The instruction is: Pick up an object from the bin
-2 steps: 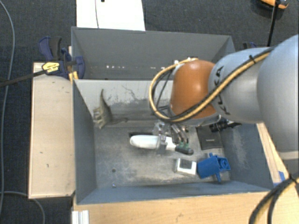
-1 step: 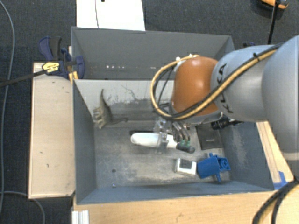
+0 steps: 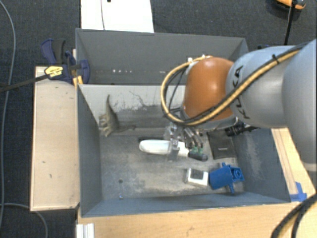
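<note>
White oblong plastic piece [image 3: 153, 147] lies mid-floor in the grey metal bin [image 3: 124, 182], its right end under my gripper [image 3: 181, 145]; I cannot tell how wide my jaws stand. Towards the front wall sit a blue plastic block [image 3: 226, 177] and a small white square [image 3: 196, 176].

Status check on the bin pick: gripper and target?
Gripper low, at right end of white oblong plastic piece. Grasp not confirmed. Small white square box and blue plastic block lie nearer the front, clear of it.
</note>
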Controlling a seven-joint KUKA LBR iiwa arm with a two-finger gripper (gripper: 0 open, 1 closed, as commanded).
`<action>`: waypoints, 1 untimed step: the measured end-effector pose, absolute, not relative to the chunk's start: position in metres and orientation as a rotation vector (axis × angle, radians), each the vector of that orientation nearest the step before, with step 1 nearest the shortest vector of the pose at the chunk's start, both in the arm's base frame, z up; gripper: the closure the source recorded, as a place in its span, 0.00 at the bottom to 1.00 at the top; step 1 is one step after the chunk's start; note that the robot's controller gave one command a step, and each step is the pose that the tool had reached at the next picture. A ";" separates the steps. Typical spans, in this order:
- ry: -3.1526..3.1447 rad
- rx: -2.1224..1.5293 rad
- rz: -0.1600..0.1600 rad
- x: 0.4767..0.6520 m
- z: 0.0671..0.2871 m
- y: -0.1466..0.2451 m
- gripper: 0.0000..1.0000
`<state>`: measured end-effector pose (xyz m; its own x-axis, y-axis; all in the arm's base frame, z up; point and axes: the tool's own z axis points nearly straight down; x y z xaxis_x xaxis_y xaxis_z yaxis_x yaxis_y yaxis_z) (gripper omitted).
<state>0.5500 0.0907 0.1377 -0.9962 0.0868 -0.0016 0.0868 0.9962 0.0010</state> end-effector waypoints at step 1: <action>3.137 0.136 0.001 0.550 0.147 0.091 1.00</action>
